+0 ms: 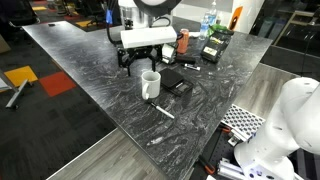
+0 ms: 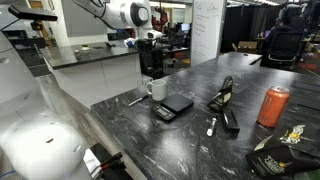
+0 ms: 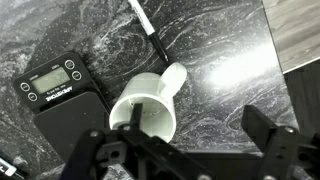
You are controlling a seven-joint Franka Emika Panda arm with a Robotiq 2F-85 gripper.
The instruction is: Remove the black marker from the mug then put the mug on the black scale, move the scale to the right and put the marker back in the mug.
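Grey-veined stone desk point(image 1: 90, 70). The white mug point(image 3: 150, 108) stands upright on it, just beside the black scale point(image 3: 60, 88) and not on it. The black marker point(image 3: 146, 30) lies flat on the desk near the mug's handle. The gripper point(image 3: 185, 148) hovers over the mug, jaws spread wide, holding nothing.

On the worktop point(image 1: 95, 60) I count one mug point(image 1: 150, 84), one black scale point(image 3: 62, 98), one black marker point(image 3: 148, 32), one paler pen point(image 2: 211, 126), one orange can point(image 2: 272, 105) and one clear bottle point(image 1: 208, 24).
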